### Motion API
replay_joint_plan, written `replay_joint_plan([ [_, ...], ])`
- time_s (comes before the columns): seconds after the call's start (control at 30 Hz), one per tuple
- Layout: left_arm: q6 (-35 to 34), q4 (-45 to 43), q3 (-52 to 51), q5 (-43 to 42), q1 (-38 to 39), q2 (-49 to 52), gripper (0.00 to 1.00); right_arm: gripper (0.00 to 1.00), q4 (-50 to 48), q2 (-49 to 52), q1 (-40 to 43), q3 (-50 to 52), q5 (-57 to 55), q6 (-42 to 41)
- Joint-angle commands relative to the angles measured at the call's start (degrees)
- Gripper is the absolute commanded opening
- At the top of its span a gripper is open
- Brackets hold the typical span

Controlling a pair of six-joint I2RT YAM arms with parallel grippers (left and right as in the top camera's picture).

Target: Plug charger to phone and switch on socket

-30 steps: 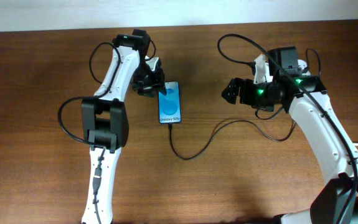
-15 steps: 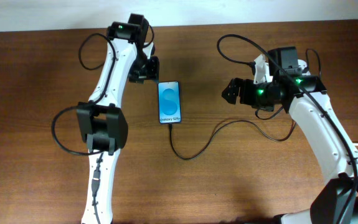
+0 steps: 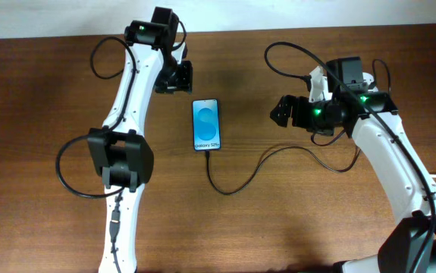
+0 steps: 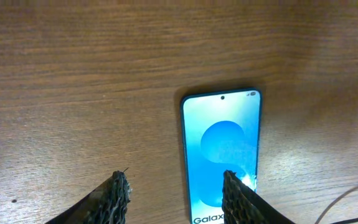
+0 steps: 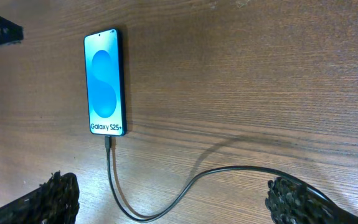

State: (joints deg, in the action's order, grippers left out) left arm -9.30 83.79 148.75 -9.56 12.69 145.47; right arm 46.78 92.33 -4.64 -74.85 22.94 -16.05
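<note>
Two claws hang over a brown table (image 3: 51,114) of matte wood with streaky grain. Overhead: the phone (image 3: 206,125) lies flat near mid-table, a slim rectangle with a dark frame and a glossy blue screen, dark text at its near end. A thin black charger cable (image 3: 225,192) meets the phone's near short edge, loops toward the front and then snakes off to the right. The left claw (image 3: 178,77) is just past the phone's far-left corner, apart from it. The right claw (image 3: 279,114) is well off to the phone's right, with green lights on its body. Left wrist: the left claw (image 4: 175,196) is released, its rough black fingers (image 4: 117,194) spread with only bare wood and the phone's edge under the gap, gripping nothing. The phone (image 4: 222,155) shows rounded corners and darker circles on the blue; a bit of charger cable (image 4: 353,194) crosses the lower right corner. Right wrist: the right claw (image 5: 175,199) is released wide, with knobbly black fingers (image 5: 60,196) at both lower corners and nothing between them. The phone (image 5: 106,84) sits upper left with nothing covering it, and the charger cable (image 5: 109,165) has its tip seated at the bottom edge below the dark text, curving across the wood beneath the claw.
</note>
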Motion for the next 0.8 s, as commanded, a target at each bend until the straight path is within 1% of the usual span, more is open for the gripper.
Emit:
replay_joint_plan([
  [0.0, -0.24, -0.37, 1.38, 0.57, -0.31, -3.63, 0.51, 0.98, 0.15, -0.02, 0.17, -1.09, -0.52, 0.63],
  [0.23, -0.02, -0.68, 1.42, 0.42, -0.37, -7.26, 0.51, 0.99, -0.52, -0.02, 0.22, -1.16, -0.52, 0.63],
  [0.3, 1.88, -0.76, 1.42, 0.42, -0.37, -8.92, 0.51, 0.98, -0.44, -0.02, 0.26, -1.68, -0.52, 0.66],
  [0.4, 3.63, -0.83, 1.42, 0.42, -0.48, -12.63, 0.50, 0.99, 1.60, -0.04, 1.20, -5.22, -0.55, 0.85],
  [0.43, 4.44, -0.87, 1.42, 0.42, -0.68, -14.21, 0.50, 1.00, 3.39, -0.09, 2.05, -7.34, -0.55, 0.98],
  [0.5, 5.75, -0.98, 1.42, 0.42, -1.31, -16.98, 0.50, 0.92, 8.28, -0.15, 4.48, -12.83, -0.68, 3.80],
  [0.6, 5.75, -0.96, 1.42, 0.39, -1.62, -21.11, 0.51, 0.91, 15.91, -0.15, 9.11, -21.14, -0.72, 6.93],
  [0.63, 5.75, -0.92, 1.42, 0.39, -1.62, -22.32, 0.51, 0.88, 17.64, -0.24, 10.51, -23.17, -0.72, 7.78],
  [0.77, 5.99, -0.79, 1.42, 0.42, -2.25, -24.15, 0.55, 0.88, 20.37, -2.03, 18.47, -28.13, -0.70, 8.33],
])
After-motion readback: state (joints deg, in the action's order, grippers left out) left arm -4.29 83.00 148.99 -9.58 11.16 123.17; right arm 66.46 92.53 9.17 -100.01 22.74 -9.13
